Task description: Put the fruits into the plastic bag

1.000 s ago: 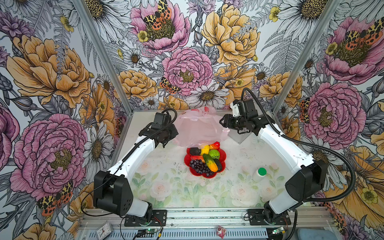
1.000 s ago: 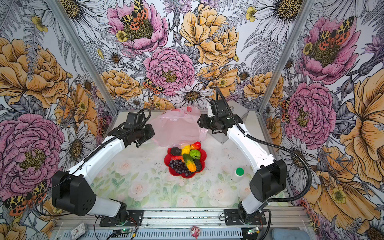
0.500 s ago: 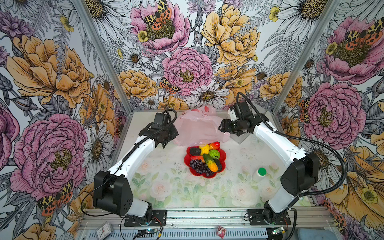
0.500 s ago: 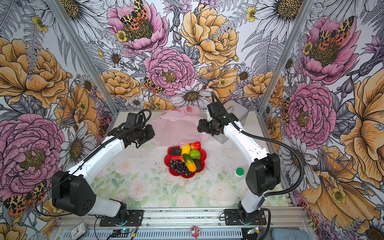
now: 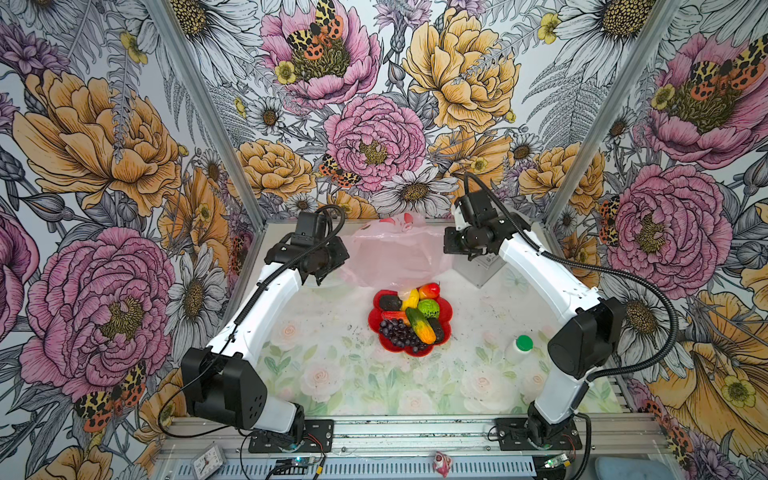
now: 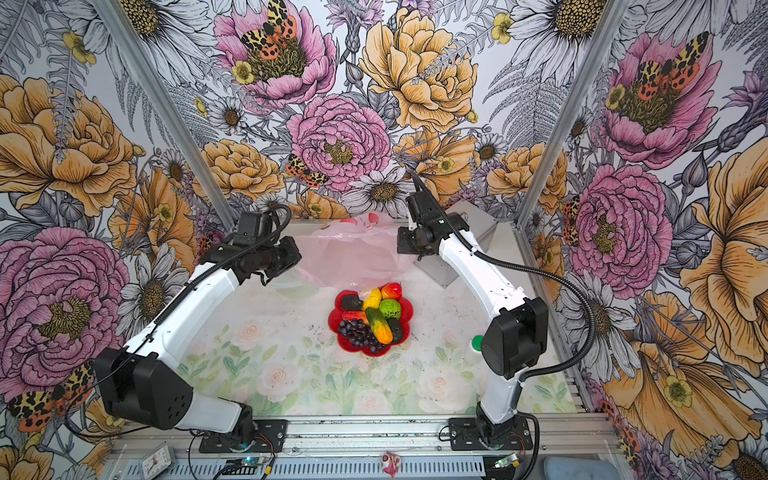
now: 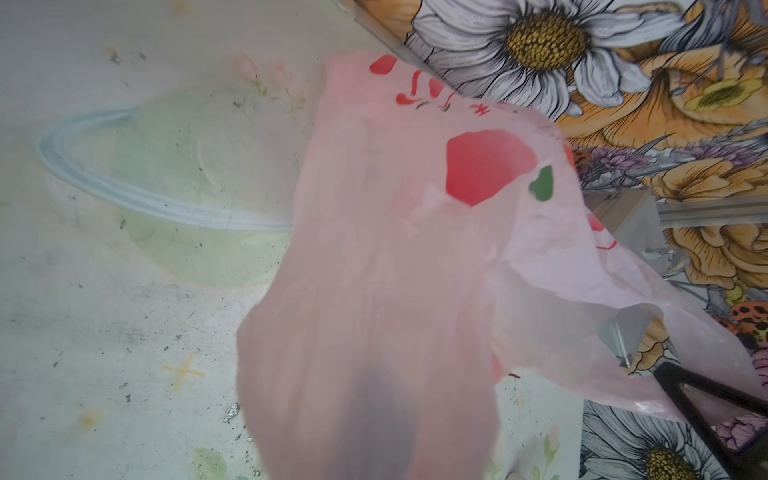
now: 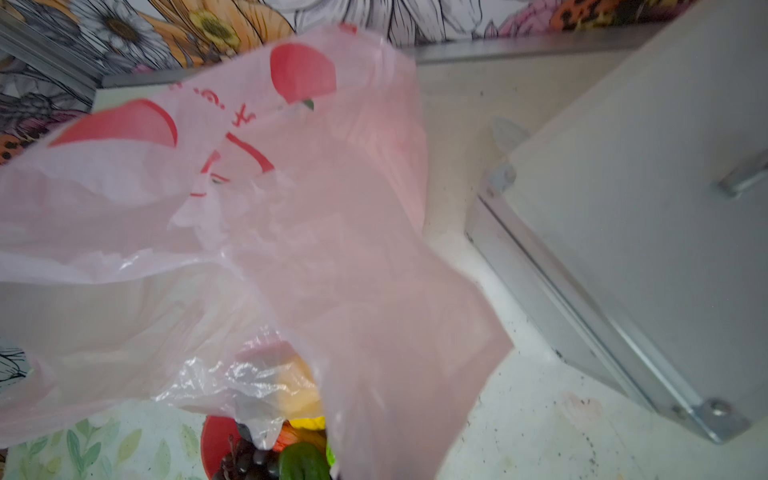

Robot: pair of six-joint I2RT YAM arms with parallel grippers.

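Stretching between the two arms at the back of the desk (image 5: 332,365), the plastic bag (image 5: 395,253) was pinched at each side: the left hand (image 5: 337,266) and the right hand (image 5: 445,246) were both clamped on it. The fruits (image 5: 409,322) lay heaped on a red plate (image 5: 448,309) just in front. The desk's pale rose print was speckled with dirt, and bold flower wallpaper (image 5: 374,141) covered all three walls.

Floral table (image 5: 332,357), red plate (image 5: 415,352), metal case (image 5: 482,270), green-capped bottle (image 5: 517,349)
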